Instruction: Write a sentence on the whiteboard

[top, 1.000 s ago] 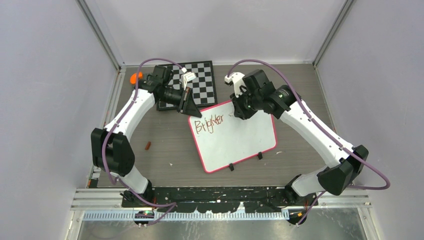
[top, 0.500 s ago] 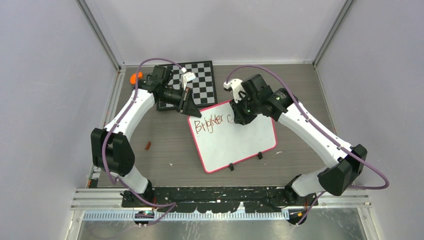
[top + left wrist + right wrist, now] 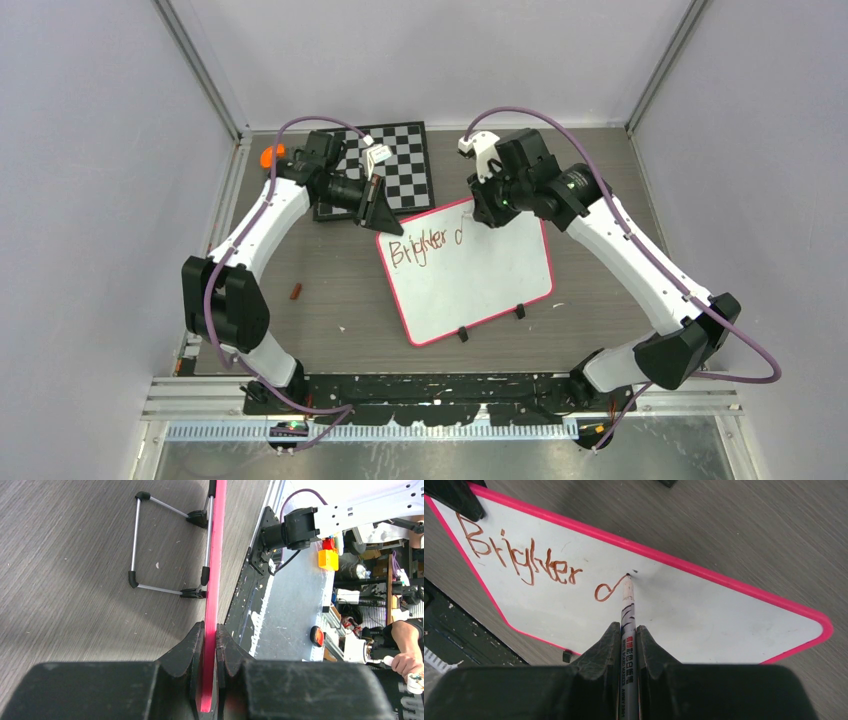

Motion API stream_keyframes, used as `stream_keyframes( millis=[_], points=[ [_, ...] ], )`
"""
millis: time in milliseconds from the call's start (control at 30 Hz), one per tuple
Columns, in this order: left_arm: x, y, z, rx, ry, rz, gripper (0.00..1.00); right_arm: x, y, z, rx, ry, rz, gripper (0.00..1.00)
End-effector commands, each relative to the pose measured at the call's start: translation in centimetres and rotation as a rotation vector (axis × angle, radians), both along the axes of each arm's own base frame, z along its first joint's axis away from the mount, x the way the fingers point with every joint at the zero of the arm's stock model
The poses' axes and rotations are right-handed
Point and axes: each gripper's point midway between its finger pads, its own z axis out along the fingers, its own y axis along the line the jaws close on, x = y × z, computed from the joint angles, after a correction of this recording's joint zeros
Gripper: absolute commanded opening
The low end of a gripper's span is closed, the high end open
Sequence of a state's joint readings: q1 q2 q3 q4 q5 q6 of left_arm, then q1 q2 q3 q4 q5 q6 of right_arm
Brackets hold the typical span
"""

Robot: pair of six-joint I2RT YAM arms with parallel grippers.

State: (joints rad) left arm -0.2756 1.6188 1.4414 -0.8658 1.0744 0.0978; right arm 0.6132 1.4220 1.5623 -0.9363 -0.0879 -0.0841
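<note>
The whiteboard [image 3: 470,275] with its pink-red rim lies mid-table. It carries the sentence [image 3: 418,249] as reddish-brown letters reading "Brighter" [image 3: 519,557], followed by a loop like a started "d" [image 3: 608,589]. My left gripper [image 3: 381,215] is shut on the board's far-left corner; in the left wrist view the pink rim [image 3: 214,580] runs edge-on between the jaws. My right gripper [image 3: 627,630] is shut on a white marker [image 3: 627,612], its tip touching the board at the top of the loop. It sits over the board's far edge [image 3: 490,212].
A black-and-white checkered board [image 3: 395,165] lies behind the left gripper. An orange object [image 3: 270,156] sits at the far left, a small brown piece [image 3: 295,292] on the table left of the board. Two black clip feet [image 3: 490,322] sit on the board's near edge.
The right gripper has moved away from me along the board, and the marker has drawn a new loop after "Brighter". The left arm and the board have stayed still.
</note>
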Motion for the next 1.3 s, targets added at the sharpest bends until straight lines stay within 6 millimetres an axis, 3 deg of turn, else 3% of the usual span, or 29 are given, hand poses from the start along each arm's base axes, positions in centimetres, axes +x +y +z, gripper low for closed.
stream_keyframes(
  millis=[0,100,500,667,767,1033,1267],
  points=[
    [-0.3,0.1,0.7,0.015,0.003,0.008,0.00,2.1,0.1,2.8,0.041,-0.092,-0.038,0.00],
    [-0.4,0.1,0.7,0.016,0.004,0.009,0.00,1.9,0.1,2.7,0.044,-0.081,-0.032,0.00],
    [-0.4,0.2,0.4,0.020,0.006,0.010,0.00,-1.1,0.2,-2.2,0.056,0.070,-0.001,0.00],
    [-0.4,0.2,0.5,0.020,0.005,0.009,0.00,-1.7,-0.5,-2.9,0.031,0.082,-0.002,0.00],
    [-0.4,0.2,0.4,0.021,0.007,0.009,0.00,-1.7,-0.9,-2.5,0.012,0.063,-0.002,0.00],
    [-0.5,0.2,0.5,0.018,0.009,0.009,0.00,-1.4,-0.9,1.1,0.045,-0.012,0.006,0.00],
    [-0.5,0.2,0.6,0.017,0.005,0.008,0.00,-0.3,-0.9,0.6,0.016,-0.016,-0.012,0.00]
  ],
)
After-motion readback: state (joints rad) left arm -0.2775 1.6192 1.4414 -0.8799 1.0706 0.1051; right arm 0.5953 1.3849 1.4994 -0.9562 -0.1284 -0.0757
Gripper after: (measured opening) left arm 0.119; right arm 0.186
